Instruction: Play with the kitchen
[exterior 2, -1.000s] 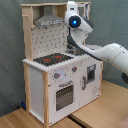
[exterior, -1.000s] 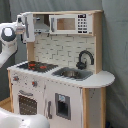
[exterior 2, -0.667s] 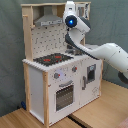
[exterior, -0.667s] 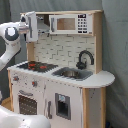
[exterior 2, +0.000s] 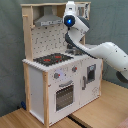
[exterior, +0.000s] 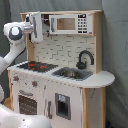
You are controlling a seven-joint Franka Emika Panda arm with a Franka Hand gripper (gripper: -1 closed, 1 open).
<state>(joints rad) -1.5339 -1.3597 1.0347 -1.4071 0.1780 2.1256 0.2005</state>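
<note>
The kitchen (exterior 2: 60,75) stands on a wooden floor (exterior 2: 95,115) before a grey curtain (exterior: 116,45); pincer (exterior: 36,26) state unclear.

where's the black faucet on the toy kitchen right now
In the first exterior view the curved black faucet stands behind the metal sink, toward the first exterior view's right of the black hob with red rings.
</note>
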